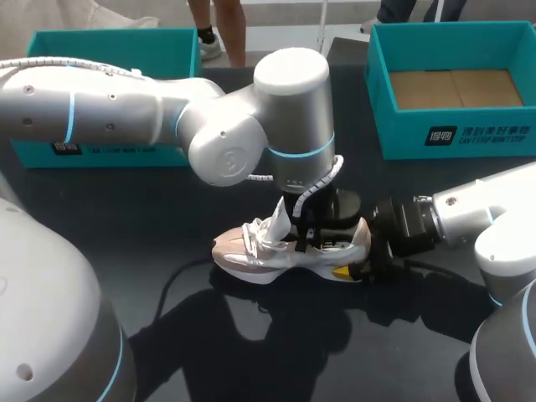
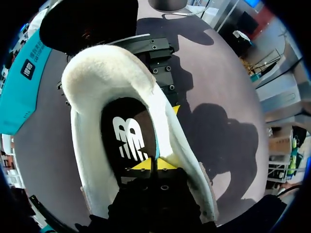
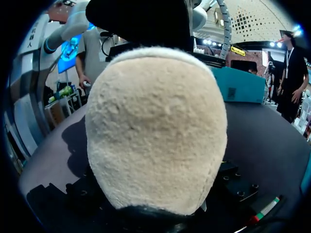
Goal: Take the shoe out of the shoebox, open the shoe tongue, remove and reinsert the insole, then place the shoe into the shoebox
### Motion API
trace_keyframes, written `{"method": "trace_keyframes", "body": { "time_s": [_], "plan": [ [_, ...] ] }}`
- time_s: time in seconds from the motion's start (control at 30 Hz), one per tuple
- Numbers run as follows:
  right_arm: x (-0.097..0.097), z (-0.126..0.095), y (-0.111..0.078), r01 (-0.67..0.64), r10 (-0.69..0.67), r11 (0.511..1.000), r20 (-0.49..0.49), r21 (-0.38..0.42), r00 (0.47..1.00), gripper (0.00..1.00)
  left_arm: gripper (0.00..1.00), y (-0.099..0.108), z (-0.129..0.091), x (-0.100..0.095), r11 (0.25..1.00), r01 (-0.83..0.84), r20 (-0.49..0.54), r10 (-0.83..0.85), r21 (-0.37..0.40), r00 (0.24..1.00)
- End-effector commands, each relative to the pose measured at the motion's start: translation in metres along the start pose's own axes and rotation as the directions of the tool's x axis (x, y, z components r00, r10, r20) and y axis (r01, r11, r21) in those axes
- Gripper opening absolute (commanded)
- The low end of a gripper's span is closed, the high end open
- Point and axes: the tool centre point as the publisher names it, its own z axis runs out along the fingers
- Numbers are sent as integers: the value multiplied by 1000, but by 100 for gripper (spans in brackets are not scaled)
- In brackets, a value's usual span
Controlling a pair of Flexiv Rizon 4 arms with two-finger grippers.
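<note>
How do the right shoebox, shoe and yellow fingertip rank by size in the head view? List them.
1. right shoebox
2. shoe, though it lies nearer the camera
3. yellow fingertip, only a sliver showing

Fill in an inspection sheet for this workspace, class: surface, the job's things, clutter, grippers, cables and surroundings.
Surface: dark, glossy table.
Job's things: shoe lying on the table, out of both boxes; insole lies inside it; left shoebox and right shoebox stand open at the far edge, the right one showing only its cardboard floor.
Clutter: nothing seen.
Grippers: left gripper is down in the shoe's opening, over the insole; right gripper holds the heel from both sides.
Cables: coiled cable at the left wrist.
Surroundings: people behind the table, exhibition booths in the background.
</note>
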Motion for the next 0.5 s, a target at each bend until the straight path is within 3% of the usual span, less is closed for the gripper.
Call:
{"method": "trace_keyframes", "body": {
  "time_s": [0.03,0.5],
  "plan": [
    [0,1,0,-1,1,1000,1,4,1000,0,0,5,-24,6,1000,3,-28,-3,18,1000],
    [0,1,0,-1,1,1000,1,4,1000,0,0,4,-56,12,998,39,-204,-30,43,978]
  ]
}}
